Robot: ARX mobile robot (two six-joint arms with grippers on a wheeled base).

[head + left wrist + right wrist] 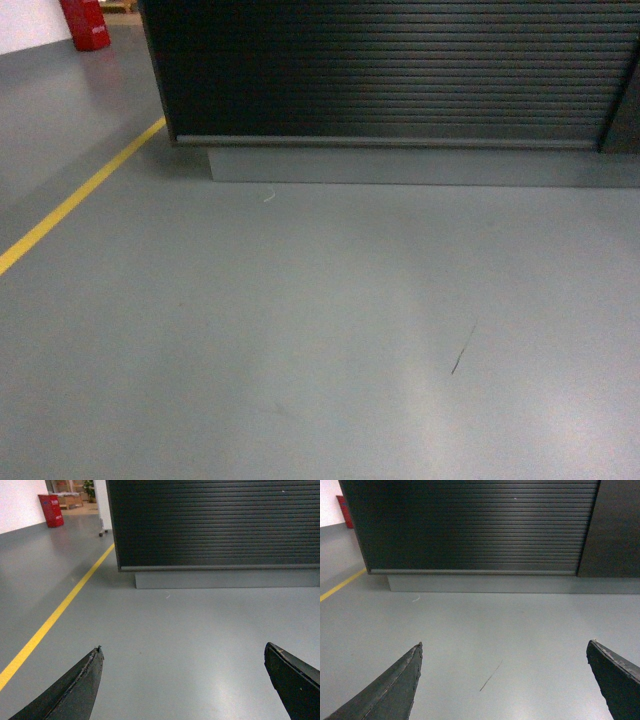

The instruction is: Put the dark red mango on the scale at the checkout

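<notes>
The checkout (390, 70) fills the top of the head view as a dark counter with a horizontally ribbed front; its top is out of view. It also shows ahead in the left wrist view as the checkout (215, 522) and in the right wrist view as the checkout (475, 525). The dark red mango and the scale are out of view. My left gripper (183, 650) is open over bare grey floor, nothing between its fingers. My right gripper (504, 647) is open too and holds nothing. Neither gripper shows in the head view.
Grey floor (300, 330) lies between me and the counter. A yellow floor line (80, 195) runs diagonally at the left. A red bin (85, 22) stands far left at the back. A grey plinth (420, 165) runs under the counter. A dark panel (620, 527) adjoins the ribbed front on the right.
</notes>
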